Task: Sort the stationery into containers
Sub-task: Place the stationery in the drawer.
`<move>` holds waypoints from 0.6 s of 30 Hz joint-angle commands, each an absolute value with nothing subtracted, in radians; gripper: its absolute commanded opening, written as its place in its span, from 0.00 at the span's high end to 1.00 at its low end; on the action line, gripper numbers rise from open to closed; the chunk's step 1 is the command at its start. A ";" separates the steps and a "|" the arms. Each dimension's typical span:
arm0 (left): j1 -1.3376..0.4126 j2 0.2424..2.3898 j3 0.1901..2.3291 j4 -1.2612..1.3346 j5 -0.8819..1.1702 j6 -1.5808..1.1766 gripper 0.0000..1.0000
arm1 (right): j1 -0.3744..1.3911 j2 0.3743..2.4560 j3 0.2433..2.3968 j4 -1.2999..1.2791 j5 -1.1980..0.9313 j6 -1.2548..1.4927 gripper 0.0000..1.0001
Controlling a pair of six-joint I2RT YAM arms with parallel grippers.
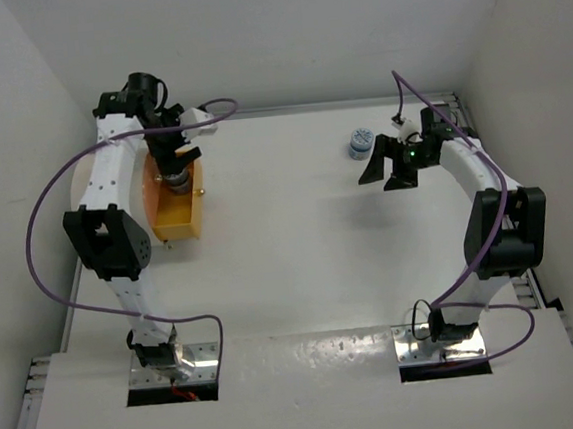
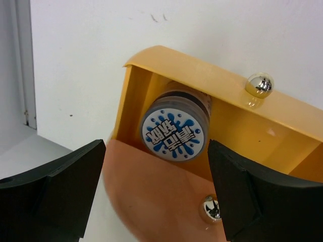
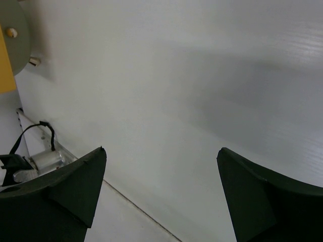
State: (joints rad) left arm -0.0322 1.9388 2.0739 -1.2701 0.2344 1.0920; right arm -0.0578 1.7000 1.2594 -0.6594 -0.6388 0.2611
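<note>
Drawer (image 2: 166,65), orange, box-shaped, sits on the table (image 1: 292,274) at the L side, right at the orange face (image 2: 151,201) of the cream drum (image 1: 85,177); touching or just beside, can't tell. Chrome knob (image 2: 259,84) on the drawer's front wall, second knob (image 2: 212,209) on the face.

Inside the drawer, at one end, I see one round blue-and-white piece (image 2: 174,133). Its printed lid tips toward the L wrist cam, w/ a dark band under the lid.

L gripper (image 2: 156,169) hangs directly over that drawer w/ jaws spread wide. Neither finger (image 2: 55,186) touches the piece as far as I can see, and there's nothing between the pads. From the top cam the L arm (image 1: 115,204) covers most of the drum, so I can't read its other compartments.

R side: second round blue-and-white piece (image 1: 361,144) sits on the table toward the back, well apart from the drawer. R gripper (image 1: 384,178) hovers just beside it, on its near-R side, not touching. Jaws are wide open and empty. R wrist cam shows only bare white surface between the fingers (image 3: 60,196).
</note>
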 commanded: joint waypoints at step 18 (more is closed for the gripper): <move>-0.339 1.505 1.870 -0.765 0.130 0.808 0.01 | -0.009 1.888 1.491 -0.258 -0.285 0.259 0.01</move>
State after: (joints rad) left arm -0.2852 1.5097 1.9041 -0.8436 0.1638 0.8925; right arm -0.0490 1.7958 1.3731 -0.4057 -0.3779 0.3019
